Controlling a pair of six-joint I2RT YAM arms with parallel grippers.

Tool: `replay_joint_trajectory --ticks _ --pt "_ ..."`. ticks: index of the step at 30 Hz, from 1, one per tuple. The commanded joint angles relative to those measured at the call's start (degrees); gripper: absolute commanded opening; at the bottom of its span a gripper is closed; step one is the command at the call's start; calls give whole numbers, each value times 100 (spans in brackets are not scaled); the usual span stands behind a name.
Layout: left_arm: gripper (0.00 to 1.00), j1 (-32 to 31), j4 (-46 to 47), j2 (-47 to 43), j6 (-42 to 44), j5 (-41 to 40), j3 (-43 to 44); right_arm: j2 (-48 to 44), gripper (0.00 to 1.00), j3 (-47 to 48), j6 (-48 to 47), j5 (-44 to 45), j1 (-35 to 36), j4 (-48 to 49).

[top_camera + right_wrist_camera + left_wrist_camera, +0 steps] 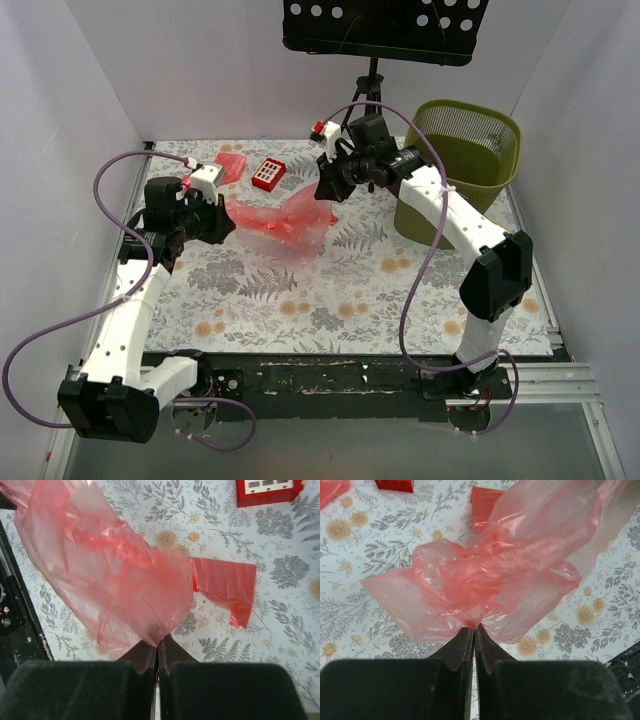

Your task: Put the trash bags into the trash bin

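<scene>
Closed tight, my left hand [474,628] and right hand [158,641] both pinch one translucent red plastic trash bag [282,222]; next, I judge, lift it over the olive-green perforated bin [460,125].

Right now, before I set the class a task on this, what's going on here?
The left fingers and the right fingers are each shut on one end of a red bag, which hangs stretched between them above the table. A second bag lies flat further back, near a small red box. The green bin stands at the right rear. Neither bag is in it yet.
</scene>
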Motion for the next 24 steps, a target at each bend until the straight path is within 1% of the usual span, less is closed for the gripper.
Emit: replay_joint_trajectory --ticks 1,2,3,4,5,6,7,8,9,10,11,12,13,14,15,16,17,18,19,20,21,22,23,24 --pt "0 14 -141 570 -86 -269 174 773 1 688 643 -580 -110 -9" --pt "0 31 -158 912 -138 -481 366 1071 1 1055 741 -527 -119 36" --pt "0 66 -185 1316 -217 -666 734 1527 1 1607 716 -483 -110 -60" --pt "0 110 -263 1677 -314 -772 1259 2053 1 2483 698 -404 -110 -200" --pt "0 171 -377 2098 -341 -790 1813 2476 1 3640 663 -290 -110 -236" --pt "0 216 -543 2442 -350 -843 2593 2785 1 4191 550 -228 -110 -45" --pt "0 268 -693 2828 -341 -887 3323 2849 1 4275 444 -175 -110 488" --pt "0 321 -799 3154 -367 -948 4174 2684 1 4058 443 -88 -110 1172" --pt "0 356 -835 3461 -385 -1079 4905 2283 1 3699 486 174 -127 2127" --pt "0 365 -809 3673 -394 -1263 5747 2078 1 3313 461 333 -119 3172" --pt "0 365 -635 3832 -402 -1474 6530 1720 1 3126 443 657 -101 4105" --pt "0 374 -389 3903 -472 -1676 7147 1620 1 3211 399 1060 -66 5132" --pt "0 374 126 3852 -481 -1765 7597 1680 1 3682 347 1404 -31 5656" --pt "0 365 897 3642 -473 -1775 7645 1846 1 4278 233 1581 4 5940" --pt "0 365 1749 3266 -473 -1644 7384 1926 1 4833 -64 1644 83 6290" --pt "0 374 2880 2793 -421 -1347 6799 1779 1 4795 -415 1540 188 6729" --pt "0 374 3796 2422 -298 -779 6001 1403 1 4359 -836 1339 311 7238" --pt "0 357 4580 2149 -193 -312 5671 1008 1 3624 -1162 1154 416 7704" --pt "0 357 4744 2068 -35 250 5598 613 1 2999 -1505 978 539 7935" --pt "0 348 4589 2041 123 777 5511 313 1 2088 -1778 750 653 8112" --pt "0 330 4292 1936 273 1087 5136 -47 1 1121 -2016 618 689 8226" --pt "0 287 4037 1735 500 1403 4314 -433 1 85 -2262 695 707 8201" --pt "0 173 3686 1376 912 1850 3288 -872 1 -1257 -2542 852 707 7931" --pt "0 -72 2429 929 3004 2473 2146 -1234 1 -2523 -2963 967 690 7250"
